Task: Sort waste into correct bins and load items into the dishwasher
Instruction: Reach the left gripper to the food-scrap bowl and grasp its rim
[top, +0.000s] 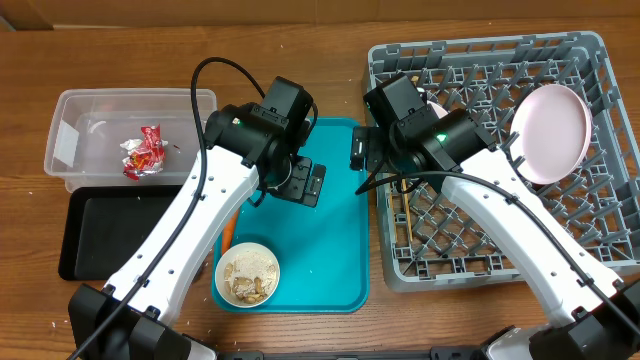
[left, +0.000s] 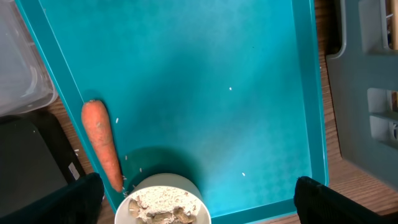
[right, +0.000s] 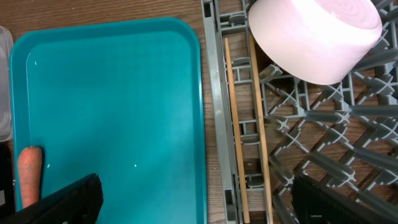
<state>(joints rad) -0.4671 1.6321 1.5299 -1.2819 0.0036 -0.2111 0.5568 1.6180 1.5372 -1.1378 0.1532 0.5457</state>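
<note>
L gripper (left: 200, 202) and R gripper (right: 199, 202) both wide open. Crumb bowl (top: 247, 273) at teal tray's (top: 330, 250) 7 o'clock. Chopsticks (right: 236, 124) in rack (top: 590, 60); plate (top: 551, 125) at its 2 o'clock. Wrapper (top: 146, 152), maybe foil (top: 130, 148), in tub (top: 70, 110).

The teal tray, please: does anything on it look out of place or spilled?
A carrot lies along the teal tray's left rim beside the white bowl, which holds beige crumbs; a few pale specks are scattered on the tray.
</note>
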